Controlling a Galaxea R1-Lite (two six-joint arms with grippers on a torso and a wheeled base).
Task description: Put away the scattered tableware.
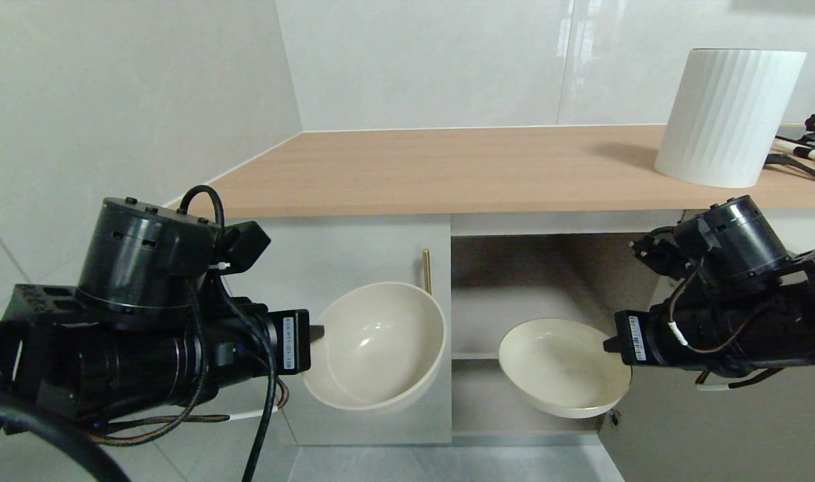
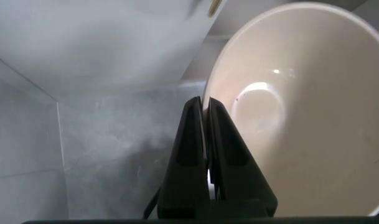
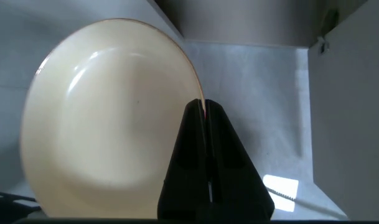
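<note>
Fingers of the left gripper point(image 2: 205, 118) are pinched shut on the rim of a deep bowl point(image 1: 381, 345), one finger inside the wall and one outside; the fingers of the right gripper point(image 3: 203, 115) are likewise closed on the rim of a shallow bowl point(image 1: 561, 365). A wooden counter point(image 1: 447, 167) runs across the back, against pale tiled walls. Under it is a grey cabinet point(image 1: 354, 254), its left door closed and its right compartment point(image 1: 514, 281) open, with a shelf point(image 1: 474, 356) inside. A white ribbed cylinder point(image 1: 729, 114) stands upright on the counter's right end. The deep bowl hangs in the air in front of the closed door, tilted so its hollow faces up and toward the robot. The shallow bowl is held in front of the open compartment, at about the shelf's level, tilted less. A slim brass handle point(image 1: 426, 268) on the door's edge shows just above the deep bowl. Dark tools point(image 1: 805, 150) lie beside the cylinder.
</note>
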